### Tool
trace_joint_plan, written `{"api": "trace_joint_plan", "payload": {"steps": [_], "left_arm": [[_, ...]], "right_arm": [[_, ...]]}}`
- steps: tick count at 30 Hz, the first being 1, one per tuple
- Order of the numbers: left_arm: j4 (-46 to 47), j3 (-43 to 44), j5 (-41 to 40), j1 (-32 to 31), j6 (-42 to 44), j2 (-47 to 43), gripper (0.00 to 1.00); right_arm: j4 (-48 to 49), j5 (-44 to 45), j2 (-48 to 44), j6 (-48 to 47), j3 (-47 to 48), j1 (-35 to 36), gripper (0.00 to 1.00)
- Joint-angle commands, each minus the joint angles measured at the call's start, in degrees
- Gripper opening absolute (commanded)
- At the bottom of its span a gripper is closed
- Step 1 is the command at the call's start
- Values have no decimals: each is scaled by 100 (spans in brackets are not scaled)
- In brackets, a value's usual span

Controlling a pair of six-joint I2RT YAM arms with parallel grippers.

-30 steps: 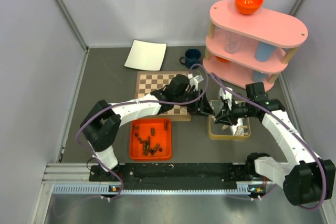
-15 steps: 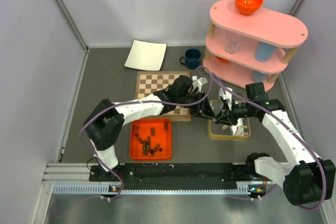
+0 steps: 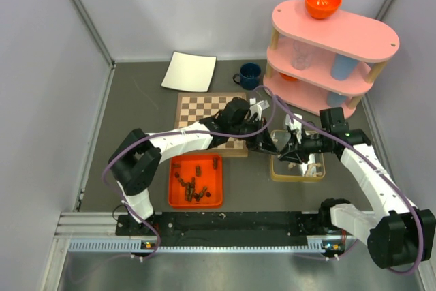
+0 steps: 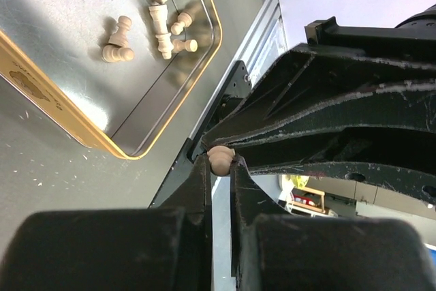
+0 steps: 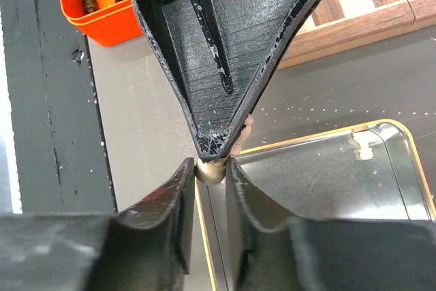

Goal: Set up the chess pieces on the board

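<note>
1. Orange tray (image 3: pixel 172 192): the dark chess pieces (image 3: pixel 194 183) lie loose in it.
2. Metal tray (image 4: pixel 61 5): the pale chess pieces (image 4: pixel 163 22) lie loose on its floor.
3. Over that tray's edge, the left gripper (image 4: pixel 220 168) and right gripper (image 5: pixel 211 168) meet tip to tip. Both pairs of fingers are clamped on 1 pale piece (image 4: pixel 220 160), held clear of the tray.
4. Board (image 3: pixel 197 107): the visible squares carry 0 pieces; the left arm (image 3: pixel 184 141) hides its right part.

Judgement: setup is at an early stage. Nearly every piece awaits placement.
</note>
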Motion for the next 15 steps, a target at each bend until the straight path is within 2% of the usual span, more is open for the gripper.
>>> {"api": "trace_joint_plan", "payload": {"steps": [1, 2, 3, 6, 10, 14, 15], "left_arm": [[394, 73, -66, -28, 153, -186, 0], [368, 56, -110, -28, 188, -265, 0], [350, 21, -171, -28, 284, -318, 0], [97, -50, -461, -10, 574, -546, 0], [-291, -225, -936, 60, 979, -968, 0], [-1002, -410, -1630, 139, 1471, -1635, 0], [-1117, -497, -2023, 166, 1655, -1759, 0]], "right_arm": [[0, -245, -126, -138, 85, 11, 27], [0, -219, -135, -138, 93, 11, 36], [0, -201, -143, -138, 93, 11, 57], [0, -79, -214, -103, 111, 19, 79], [-8, 62, -284, -50, 155, -86, 83], [-8, 246, -372, -32, 181, -253, 84], [18, 290, -389, -15, 190, -279, 84]]}}
